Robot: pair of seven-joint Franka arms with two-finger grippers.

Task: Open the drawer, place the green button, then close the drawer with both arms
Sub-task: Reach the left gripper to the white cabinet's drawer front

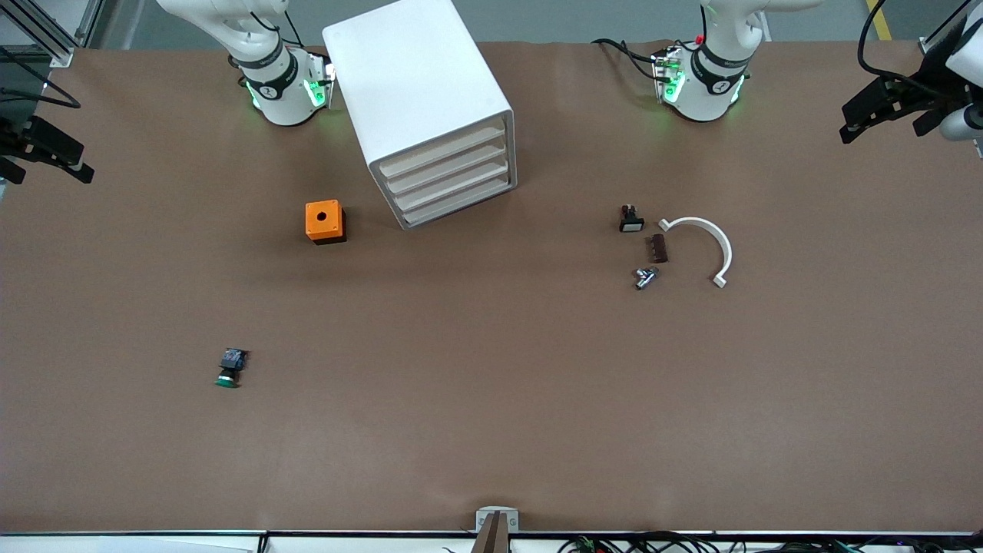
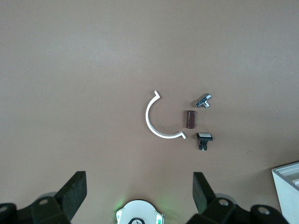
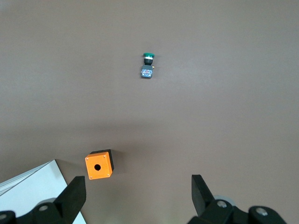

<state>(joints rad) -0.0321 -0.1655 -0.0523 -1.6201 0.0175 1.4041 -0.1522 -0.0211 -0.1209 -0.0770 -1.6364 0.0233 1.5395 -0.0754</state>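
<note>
The white cabinet (image 1: 418, 92) stands between the arms' bases with all four drawers (image 1: 449, 175) shut. The green-capped button (image 1: 230, 369) lies on its side on the table, nearer the front camera and toward the right arm's end; it also shows in the right wrist view (image 3: 147, 65). My right gripper (image 1: 65, 157) hangs open and empty high over the right arm's end of the table, its fingers (image 3: 74, 196) wide apart. My left gripper (image 1: 864, 115) hangs open and empty over the left arm's end, its fingers (image 2: 72, 191) wide apart.
An orange cube with a round hole (image 1: 325, 221) sits beside the cabinet. Toward the left arm's end lie a small black part with a white face (image 1: 630, 220), a brown block (image 1: 658, 248), a metal fitting (image 1: 645, 277) and a white arc (image 1: 703, 242).
</note>
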